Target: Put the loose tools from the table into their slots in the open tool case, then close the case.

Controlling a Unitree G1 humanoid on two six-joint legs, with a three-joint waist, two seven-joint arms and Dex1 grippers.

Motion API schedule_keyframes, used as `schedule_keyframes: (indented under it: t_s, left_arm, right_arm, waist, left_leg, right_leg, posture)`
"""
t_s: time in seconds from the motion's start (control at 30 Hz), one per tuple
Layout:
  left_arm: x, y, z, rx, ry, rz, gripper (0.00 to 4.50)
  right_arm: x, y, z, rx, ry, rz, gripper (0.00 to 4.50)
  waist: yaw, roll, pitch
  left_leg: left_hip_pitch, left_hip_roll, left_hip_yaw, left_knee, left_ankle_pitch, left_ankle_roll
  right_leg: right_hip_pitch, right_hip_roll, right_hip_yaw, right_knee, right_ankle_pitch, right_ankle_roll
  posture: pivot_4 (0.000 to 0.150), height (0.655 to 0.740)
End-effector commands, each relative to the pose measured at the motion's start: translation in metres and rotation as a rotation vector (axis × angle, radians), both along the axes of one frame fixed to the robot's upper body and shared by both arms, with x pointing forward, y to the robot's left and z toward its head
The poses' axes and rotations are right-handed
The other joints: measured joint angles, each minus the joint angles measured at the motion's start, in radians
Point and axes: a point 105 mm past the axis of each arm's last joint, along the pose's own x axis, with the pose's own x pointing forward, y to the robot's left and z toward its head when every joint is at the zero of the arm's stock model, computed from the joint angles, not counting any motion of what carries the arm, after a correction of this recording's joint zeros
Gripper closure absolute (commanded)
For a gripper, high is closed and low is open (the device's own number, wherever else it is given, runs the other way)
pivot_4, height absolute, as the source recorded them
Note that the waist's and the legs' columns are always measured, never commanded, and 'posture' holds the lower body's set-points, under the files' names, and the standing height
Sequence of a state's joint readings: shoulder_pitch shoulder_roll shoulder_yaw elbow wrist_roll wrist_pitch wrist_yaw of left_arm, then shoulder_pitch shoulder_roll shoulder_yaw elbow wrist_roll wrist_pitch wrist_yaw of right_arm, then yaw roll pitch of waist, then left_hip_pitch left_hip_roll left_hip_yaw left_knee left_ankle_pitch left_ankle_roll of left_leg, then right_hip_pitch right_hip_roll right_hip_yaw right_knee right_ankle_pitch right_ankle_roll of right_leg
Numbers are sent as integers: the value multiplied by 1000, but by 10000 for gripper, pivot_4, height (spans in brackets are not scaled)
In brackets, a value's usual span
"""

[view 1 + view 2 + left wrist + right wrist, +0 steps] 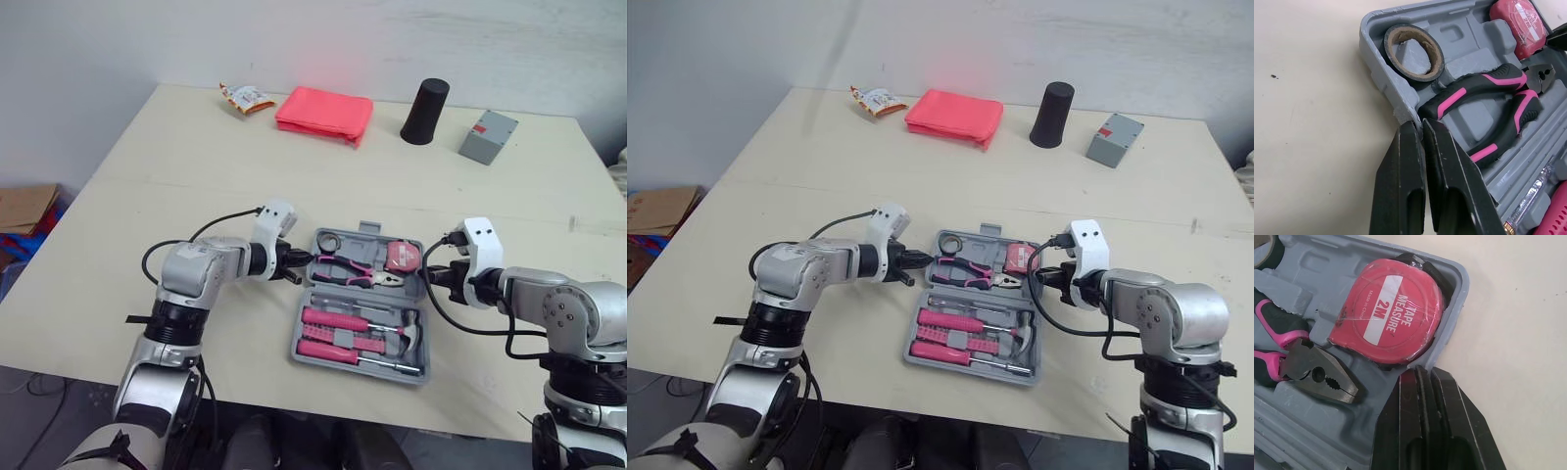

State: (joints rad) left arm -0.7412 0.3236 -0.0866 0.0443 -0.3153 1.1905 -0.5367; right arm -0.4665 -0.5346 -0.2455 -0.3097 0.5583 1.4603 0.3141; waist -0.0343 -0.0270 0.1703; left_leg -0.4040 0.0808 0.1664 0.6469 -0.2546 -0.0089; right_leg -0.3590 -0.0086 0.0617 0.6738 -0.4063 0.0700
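Pliers point(1475, 91) in open tool case point(1374, 54)

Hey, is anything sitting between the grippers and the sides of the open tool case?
Nothing visible does. The left gripper is at the tool case rim beside the tape roll; the right gripper is at the rim beside the tape measure.

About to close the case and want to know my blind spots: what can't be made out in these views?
- Left wrist view: the left gripper covers the rim of the case beneath it; contact unclear.
- Right wrist view: the right gripper hides the rim there; the pliers run off the edge at the handles.
- Eye views: the print on the snack packet is too small to read.
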Motion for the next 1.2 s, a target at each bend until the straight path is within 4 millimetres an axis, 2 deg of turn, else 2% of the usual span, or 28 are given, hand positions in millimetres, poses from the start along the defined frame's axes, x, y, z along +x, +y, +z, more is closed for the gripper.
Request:
schedule_keyframes:
  t_s: [0.03, 0.13, 0.23, 0.33, 0.4, 0.5, 0.63, 0.77, 0.87, 1.07, 1.17, 1.2]
  left_arm:
    - [2, -3, 9, -5, -37, -15, 44908]
    - [7, -4, 23, -9, -133, -36, 44908]
    - [16, -2, 43, 16, -289, -46, 44908]
    - [20, -1, 62, 46, -440, -86, 44908]
    - [20, 2, 66, 74, -529, -120, 44908]
    - [17, 9, 59, 142, -643, -163, 44908]
    - [11, 20, 53, 140, -731, -136, 44908]
    - [0, 27, 48, 137, -811, -113, 44908]
    - [-16, 32, 46, 154, -895, -113, 44908]
    - [-29, 45, 39, 160, -881, -39, 44908]
    - [-44, 53, 41, 90, -812, -9, 35319]
    - [-53, 57, 44, 56, -777, -13, 30709]
  right_arm:
    - [1, 1, 9, -13, -51, 0, 45000]
    - [6, 4, 21, -23, -142, 18, 45000]
    - [14, 7, 41, -47, -281, 24, 45000]
    - [20, 4, 59, -135, -426, 20, 45000]
    - [17, 7, 66, -213, -528, 67, 45000]
    - [8, 12, 63, -272, -616, 123, 45000]
    - [-3, 10, 49, -362, -701, 146, 45000]
    - [-8, 0, 35, -433, -748, 127, 45000]
    - [-17, -5, 27, -476, -801, 147, 45000]
    - [-35, 0, 17, -466, -855, 206, 45000]
    - [-49, 6, 24, -381, -865, 264, 33771]
    - [-57, 5, 30, -371, -866, 298, 28688]
  waist:
    - [0, 0, 0]
    - [-1, 0, 0]
    - [-2, 0, 0]
    - [-4, 1, 1]
    - [-5, 2, 1]
    - [-2, 2, 1]
    - [-2, 2, 1]
    - [-4, 2, 1]
    - [-8, 2, 1]
    - [-8, 2, 1]
    - [-16, 2, 1]
    - [-20, 2, 1]
  left_leg:
    - [0, 0, 0, 0, 0, 0]
    - [0, 0, 0, 0, 0, 0]
    - [-1, 0, 1, -1, 0, 0]
    - [-2, 0, 2, -2, 0, 0]
    - [-2, 0, 3, -2, 0, 0]
    - [-2, 0, 3, -7, 0, 0]
    - [-2, 0, 4, -12, 0, -1]
    - [-1, 0, 4, -12, 0, -1]
    - [0, 0, 4, -10, 0, 0]
    - [1, 0, 3, -8, 1, 1]
    - [2, 0, 2, -9, 1, 1]
    - [1, 0, 2, -9, 1, 1]
  right_leg:
    - [0, 0, 0, 0, 0, 0]
    - [0, 0, 0, 0, 0, 0]
    - [-1, 0, 0, 0, 0, 0]
    - [-3, 1, 1, -1, 0, 0]
    - [-3, 1, 2, -1, 0, 0]
    - [-3, 1, 2, -6, 0, 0]
    - [-4, 1, 2, -11, 0, 0]
    - [-3, 1, 2, -11, 0, 0]
    - [0, 0, 2, -10, 0, 0]
    - [1, 0, 1, -9, 1, 0]
    - [1, 1, 2, -9, 1, 0]
    - [1, 1, 1, -9, 1, 0]
  posture:
    - [1500, 7348]
    - [1500, 7348]
    - [1500, 7348]
    - [1500, 7348]
    - [1500, 7348]
    - [1500, 7348]
    - [1500, 7348]
    - [1500, 7348]
    - [1500, 7348]
    - [1500, 7348]
    - [1500, 7348]
    - [1500, 7348]
